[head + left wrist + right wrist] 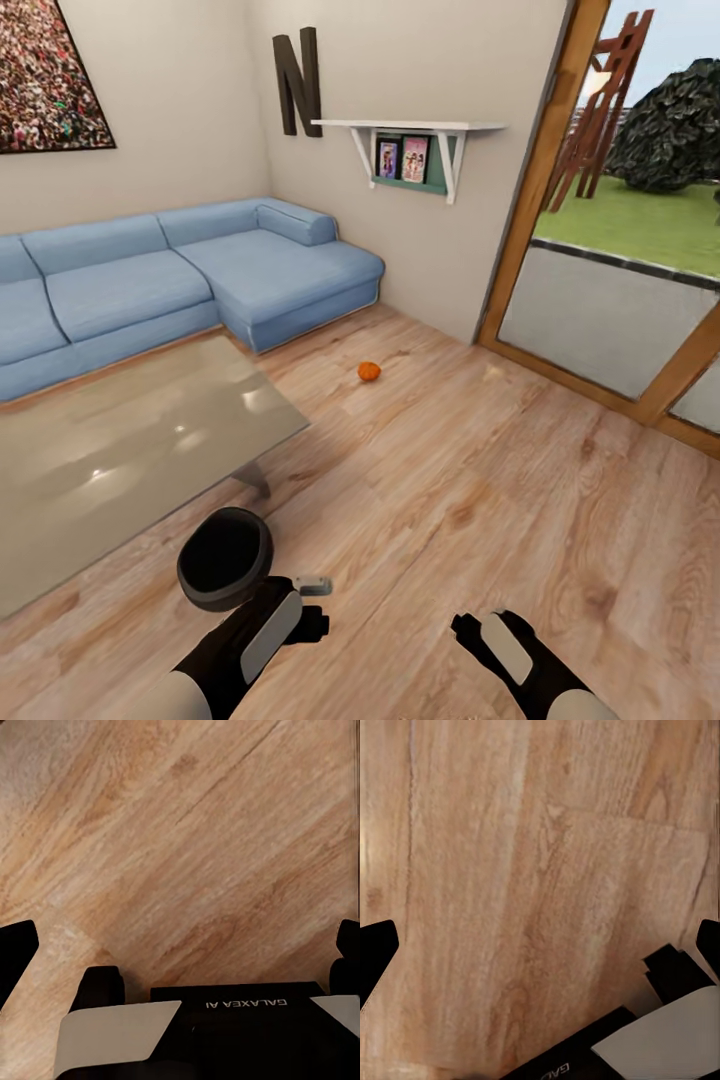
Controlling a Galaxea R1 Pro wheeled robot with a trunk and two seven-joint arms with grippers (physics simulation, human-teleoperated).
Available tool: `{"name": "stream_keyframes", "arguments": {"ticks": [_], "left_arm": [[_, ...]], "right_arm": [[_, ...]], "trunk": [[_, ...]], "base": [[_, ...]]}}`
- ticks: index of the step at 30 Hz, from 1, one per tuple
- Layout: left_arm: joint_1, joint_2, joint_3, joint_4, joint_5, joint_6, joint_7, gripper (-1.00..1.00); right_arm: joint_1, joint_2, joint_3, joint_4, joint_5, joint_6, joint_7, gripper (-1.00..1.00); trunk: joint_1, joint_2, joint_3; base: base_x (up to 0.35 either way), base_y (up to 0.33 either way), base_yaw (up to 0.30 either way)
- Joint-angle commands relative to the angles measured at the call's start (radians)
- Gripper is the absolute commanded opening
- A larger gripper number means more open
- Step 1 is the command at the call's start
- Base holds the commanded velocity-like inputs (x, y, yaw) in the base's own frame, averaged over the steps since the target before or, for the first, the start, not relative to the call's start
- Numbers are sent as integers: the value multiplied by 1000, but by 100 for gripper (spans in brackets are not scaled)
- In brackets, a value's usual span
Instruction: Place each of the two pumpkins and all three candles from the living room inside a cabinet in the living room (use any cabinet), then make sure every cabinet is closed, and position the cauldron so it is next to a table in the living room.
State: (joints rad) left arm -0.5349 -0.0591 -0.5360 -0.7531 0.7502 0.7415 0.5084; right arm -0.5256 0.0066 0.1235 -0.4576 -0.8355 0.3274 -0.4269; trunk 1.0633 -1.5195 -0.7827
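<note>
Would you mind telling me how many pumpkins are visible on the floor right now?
1. The pumpkin lies on the wooden floor between the blue sofa and the glass door. A second pumpkin may lie outside the head view.

We see a blue corner sofa (pixel 170 270), glass coffee table (pixel 120 450), wood plank floor (pixel 480 500), white wall shelf (pixel 410 128), and wood-framed glass door (pixel 620 300).

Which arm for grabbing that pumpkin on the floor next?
Right, probably. The pumpkin lies ahead toward the right gripper, whose path is bare floor; the left gripper sits beside the cauldron and glass table. Both look open and empty.
</note>
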Motion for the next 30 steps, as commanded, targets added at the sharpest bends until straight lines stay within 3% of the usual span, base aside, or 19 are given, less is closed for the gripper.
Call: {"name": "stream_keyframes", "arguments": {"ticks": [1,21,30], "left_arm": [[0,1,-3,-2,10,1,10,100],[0,2,-5,-14,10,1,9,100],[0,2,-35,-13,9,1,9,100]], "right_arm": [[-1,-1,0,-1,-6,3,-7,100],[-1,-2,-8,0,-7,4,-4,100],[-1,-2,-7,0,-7,4,-5,100]], "trunk": [[-4,7,2],[-4,7,-2],[-4,7,-2]], "base": [[0,0,-266],[0,0,-271],[7,0,-275]]}}
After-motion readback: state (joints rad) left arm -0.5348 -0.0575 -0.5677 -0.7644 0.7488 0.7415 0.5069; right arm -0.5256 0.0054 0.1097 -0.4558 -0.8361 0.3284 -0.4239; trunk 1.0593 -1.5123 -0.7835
